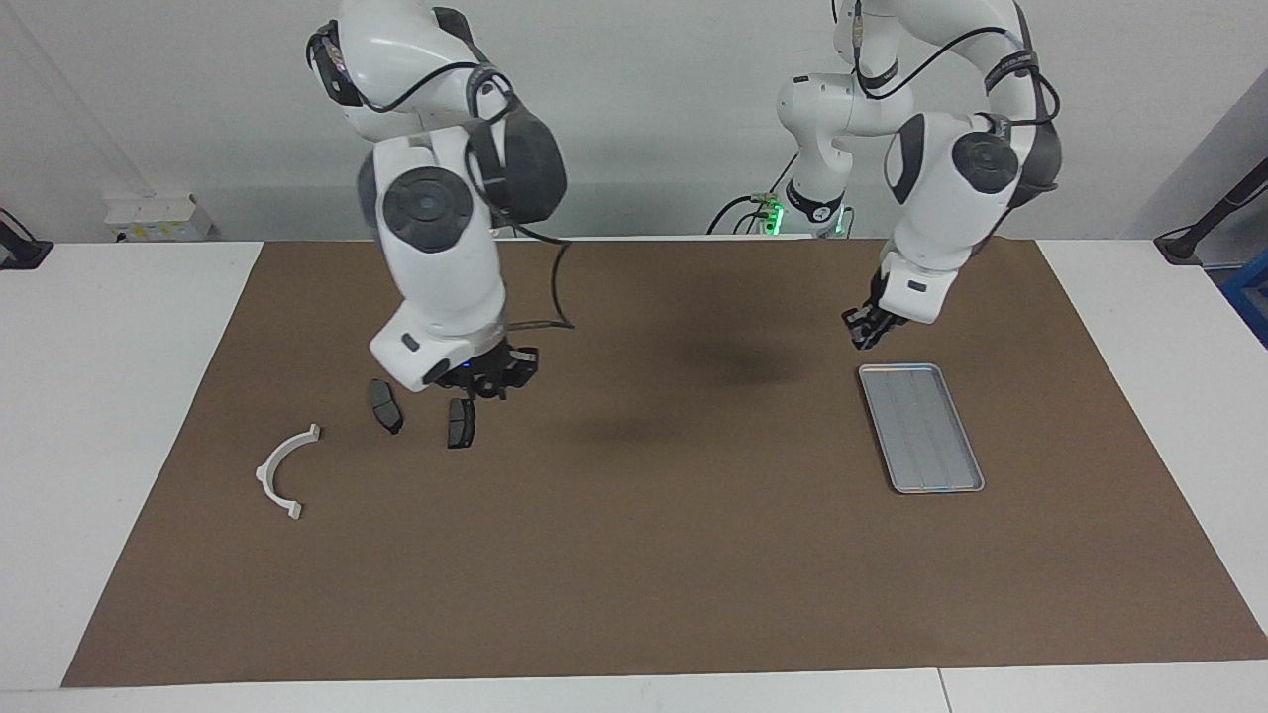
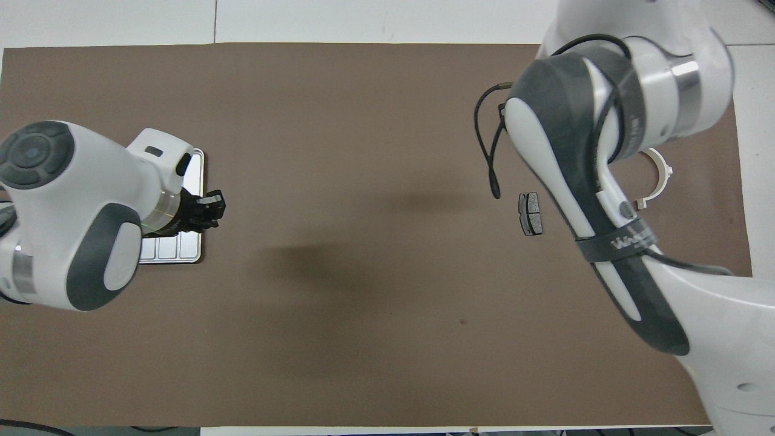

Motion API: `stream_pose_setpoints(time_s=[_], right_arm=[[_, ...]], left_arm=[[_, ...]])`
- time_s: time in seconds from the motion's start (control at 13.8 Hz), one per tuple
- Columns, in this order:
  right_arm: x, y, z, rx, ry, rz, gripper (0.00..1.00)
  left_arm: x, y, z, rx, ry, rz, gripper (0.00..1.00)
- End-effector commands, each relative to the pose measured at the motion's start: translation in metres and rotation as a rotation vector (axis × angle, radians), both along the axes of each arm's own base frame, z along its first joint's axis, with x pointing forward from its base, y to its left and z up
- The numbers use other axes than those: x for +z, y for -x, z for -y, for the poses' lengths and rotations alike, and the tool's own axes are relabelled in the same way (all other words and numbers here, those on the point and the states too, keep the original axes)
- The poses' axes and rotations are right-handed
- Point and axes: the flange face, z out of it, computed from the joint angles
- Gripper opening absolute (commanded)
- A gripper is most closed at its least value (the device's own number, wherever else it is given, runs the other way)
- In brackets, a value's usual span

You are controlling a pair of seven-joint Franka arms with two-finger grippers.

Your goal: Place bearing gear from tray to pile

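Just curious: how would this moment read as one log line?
right gripper: over pile | left gripper: shut, over tray edge

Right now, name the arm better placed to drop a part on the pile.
Right. The right pincer hangs over the pile, high above the table. The left pincer, shut, is up by the tray, toward the left arm's end of the table, well away from the pile.
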Motion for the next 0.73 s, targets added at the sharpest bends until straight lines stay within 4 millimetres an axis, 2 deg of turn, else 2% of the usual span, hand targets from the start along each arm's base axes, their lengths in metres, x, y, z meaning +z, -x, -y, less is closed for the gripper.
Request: stream_pose_setpoints(time_s=[0.0, 0.07, 0.22, 0.29, 0.44, 0.51, 0.65], right_arm=[[-0.026, -0.016, 0.051, 0.123, -0.017, 0.025, 0.00], [-0.039, -0.018, 0.069, 0.136, -0.018, 0.029, 0.00], [-0.077, -0.021, 0.089, 0.134, -0.017, 0.054, 0.00], [-0.100, -0.018, 0.095, 0.141, -0.009, 0.080, 0.00], [-0.145, -0.014, 0.117, 0.161, -0.001, 0.136, 0.00], [-0.160, -0.016, 0.119, 0.167, -0.003, 0.152, 0.00], [-0.184, -0.023, 0.126, 0.169, -0.003, 0.173, 0.00]], left_arm=[[-0.037, -0.018, 0.051, 0.085, 0.019, 0.022, 0.09], [-0.060, -0.029, 0.086, 0.112, 0.023, 0.028, 0.09], [-0.099, -0.046, 0.145, 0.165, 0.025, 0.027, 0.09], [-0.108, -0.050, 0.159, 0.175, 0.031, 0.037, 0.09], [-0.116, -0.049, 0.160, 0.173, 0.036, 0.051, 0.09], [-0.116, -0.050, 0.165, 0.178, 0.053, 0.074, 0.09], [-0.131, -0.041, 0.179, 0.179, 0.053, 0.070, 0.09]])
